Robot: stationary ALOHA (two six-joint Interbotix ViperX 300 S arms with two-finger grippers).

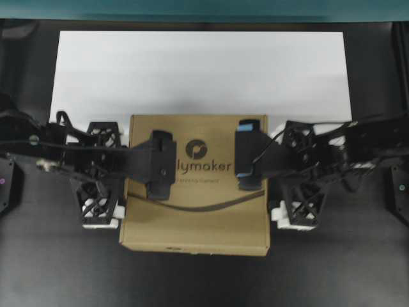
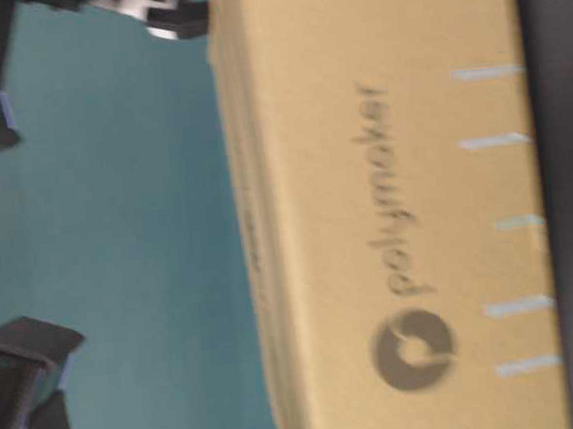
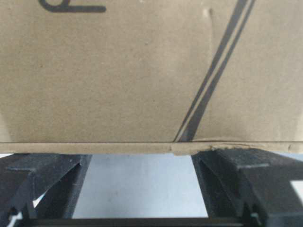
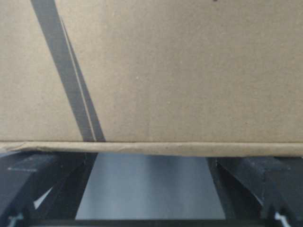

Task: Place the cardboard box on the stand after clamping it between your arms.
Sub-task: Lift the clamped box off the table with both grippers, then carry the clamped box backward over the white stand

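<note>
The cardboard box (image 1: 198, 217) is brown and carries a "polymaker" print and a curved dark line. It sits squeezed between my two arms, and its far edge overlaps the front edge of the white stand (image 1: 192, 70). My left gripper (image 1: 128, 173) is open against the box's left side. My right gripper (image 1: 271, 173) is open against its right side. A black part of each arm reaches over the box top, on the left (image 1: 160, 165) and on the right (image 1: 248, 157). Both wrist views show the box top (image 3: 118, 71) (image 4: 189, 71) with spread fingers (image 3: 47, 170) (image 4: 42, 175) under its edge.
Dark table surface (image 1: 198, 281) lies in front of the box and beside the stand. A teal wall (image 2: 118, 239) fills the table-level view behind the box (image 2: 383, 166). Black arm bases stand at the far left (image 1: 9, 185) and far right (image 1: 399, 192).
</note>
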